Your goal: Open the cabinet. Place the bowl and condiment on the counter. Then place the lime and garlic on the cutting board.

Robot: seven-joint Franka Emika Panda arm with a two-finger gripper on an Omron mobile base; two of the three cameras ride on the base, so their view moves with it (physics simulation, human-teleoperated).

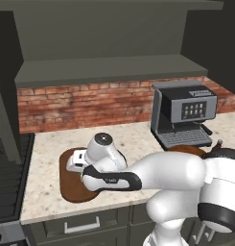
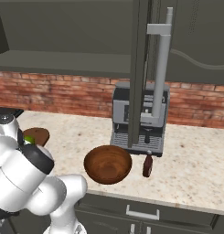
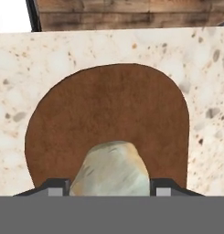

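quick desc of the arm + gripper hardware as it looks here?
Glossy white rounded arm with dark bands at the joints and a dark wrist collar bearing small pale lettering. The gripper has two small dark grey fingertips. No cables show.

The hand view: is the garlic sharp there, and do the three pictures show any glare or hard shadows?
Hand view: the garlic is close and slightly soft, between the pincer tips over the board; no glare. Left base view: flat, even light, only a faint shadow under the arm on the counter. Right base view: the bowl shows soft shading inside; the open cabinet door looms large and blocks the coffee machine.
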